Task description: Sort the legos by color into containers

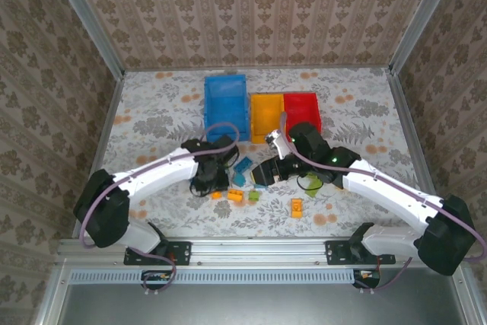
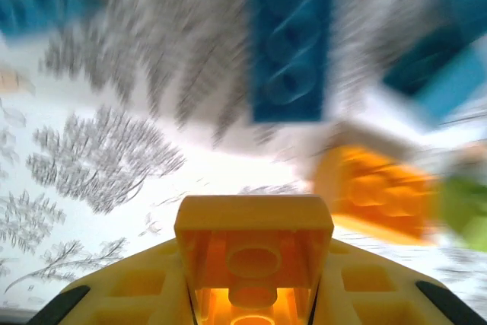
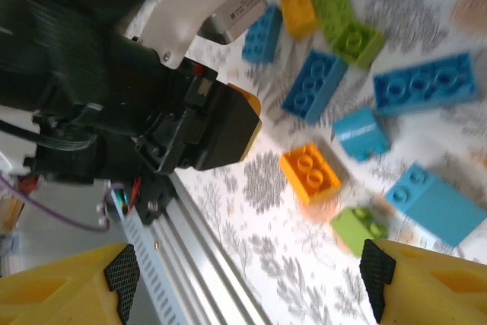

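The orange-yellow brick [image 2: 253, 226] sits in the left pincer [image 2: 253, 294], pinched between its fingers with the hollow underside facing the wrist camera. It hangs above the table [image 1: 152, 112] at the near-left edge of the pile. A long blue brick [image 2: 291, 43] and a loose orange brick [image 2: 373, 192] lie just ahead of it.

My main worry is the grip. Only a small part of the brick seems to be held, so I think a quick swing toward the bins could twist it loose.

The second worry is crowding. The right pincer [image 3: 247, 283] is spread wide with nothing between its fingers and hangs over the same pile, just beside the left one. If both arms move at once, they could clip each other or scatter the bricks.

At the far side, the blue bin [image 1: 226, 112], yellow bin [image 1: 266, 119] and red bin [image 1: 302, 112] stand in a row, and the yellow and red ones touch. A release slightly off to the right could put the brick in the red one. From overhead I can't make out any bricks inside the three bins, though same-coloured ones would be hard to spot.
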`<state>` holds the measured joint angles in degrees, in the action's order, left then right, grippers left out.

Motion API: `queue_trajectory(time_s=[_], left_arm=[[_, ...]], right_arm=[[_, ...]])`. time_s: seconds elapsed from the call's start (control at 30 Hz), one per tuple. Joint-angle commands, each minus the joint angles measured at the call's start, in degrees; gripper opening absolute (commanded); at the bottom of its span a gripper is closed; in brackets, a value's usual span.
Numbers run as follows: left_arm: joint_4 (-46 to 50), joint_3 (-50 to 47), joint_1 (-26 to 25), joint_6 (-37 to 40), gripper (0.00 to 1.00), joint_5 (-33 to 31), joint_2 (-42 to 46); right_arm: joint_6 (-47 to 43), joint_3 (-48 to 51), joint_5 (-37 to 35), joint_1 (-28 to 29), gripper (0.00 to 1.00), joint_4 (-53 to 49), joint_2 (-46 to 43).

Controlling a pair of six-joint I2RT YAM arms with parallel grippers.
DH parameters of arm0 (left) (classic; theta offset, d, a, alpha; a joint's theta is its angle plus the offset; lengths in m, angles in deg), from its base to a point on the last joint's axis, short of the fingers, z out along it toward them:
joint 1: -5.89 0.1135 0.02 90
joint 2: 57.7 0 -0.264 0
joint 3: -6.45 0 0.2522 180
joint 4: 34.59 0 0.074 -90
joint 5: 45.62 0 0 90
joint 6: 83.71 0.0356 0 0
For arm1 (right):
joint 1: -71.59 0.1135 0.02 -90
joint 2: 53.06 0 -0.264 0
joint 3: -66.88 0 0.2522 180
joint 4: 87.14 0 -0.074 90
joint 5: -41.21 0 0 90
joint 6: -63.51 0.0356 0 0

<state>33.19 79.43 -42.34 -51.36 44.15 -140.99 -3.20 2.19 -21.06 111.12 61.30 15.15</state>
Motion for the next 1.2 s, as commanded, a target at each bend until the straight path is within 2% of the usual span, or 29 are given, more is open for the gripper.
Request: queue_trajectory(time_s=[0.0,0.23,0.4,0.57,0.87,1.17], left_arm=[[4.58,10.06,2.14,7.69,0.20,-5.27,-2.04],[-1.90,25.65,10.39,18.53,0.20,-3.95,-14.08],[-5.72,36.13,15.09,24.57,0.20,-1.24,-24.64],[-6.62,43.81,17.80,26.50,0.20,1.28,-33.15],[-7.97,47.05,18.84,25.57,0.24,6.27,-40.80],[-7.44,43.89,19.05,25.26,0.44,5.42,-39.27]], right_arm=[[3.08,-2.81,-6.87,-1.57,0.80,7.90,-2.54],[5.23,-1.73,-18.06,-5.88,0.80,19.97,-2.82],[5.04,-3.41,-19.41,-8.56,0.81,20.47,-0.58],[5.92,-3.43,-19.62,-9.12,0.81,20.10,0.30],[6.55,-2.42,-20.96,-9.81,0.81,19.05,0.43],[6.10,-0.51,-23.55,-10.25,0.81,14.51,-0.19]])
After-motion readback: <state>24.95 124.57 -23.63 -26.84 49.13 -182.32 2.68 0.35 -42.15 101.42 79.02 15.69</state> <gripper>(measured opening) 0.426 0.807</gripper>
